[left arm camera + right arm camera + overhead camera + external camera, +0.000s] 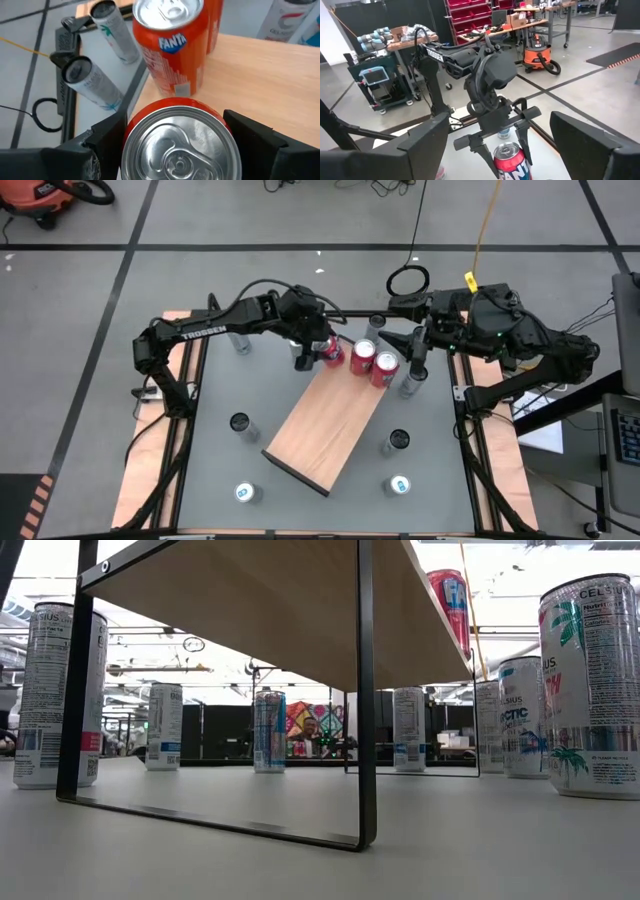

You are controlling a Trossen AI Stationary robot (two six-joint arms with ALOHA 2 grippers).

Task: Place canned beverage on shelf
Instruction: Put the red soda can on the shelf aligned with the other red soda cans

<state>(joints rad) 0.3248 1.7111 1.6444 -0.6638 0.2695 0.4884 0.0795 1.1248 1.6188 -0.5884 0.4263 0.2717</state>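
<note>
Left gripper [316,352], seen from above, straddles a red Fanta can [331,352] at the shelf's [325,423] far end. Its wrist view shows fingers [102,145] flanking that can [181,145]. Right gripper [417,346] hangs open, empty, beside the shelf.

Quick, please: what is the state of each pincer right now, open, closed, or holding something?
Left pincer: part open around a red can standing on the shelf.
Right pincer: open, holding nothing, raised above the table.
</note>
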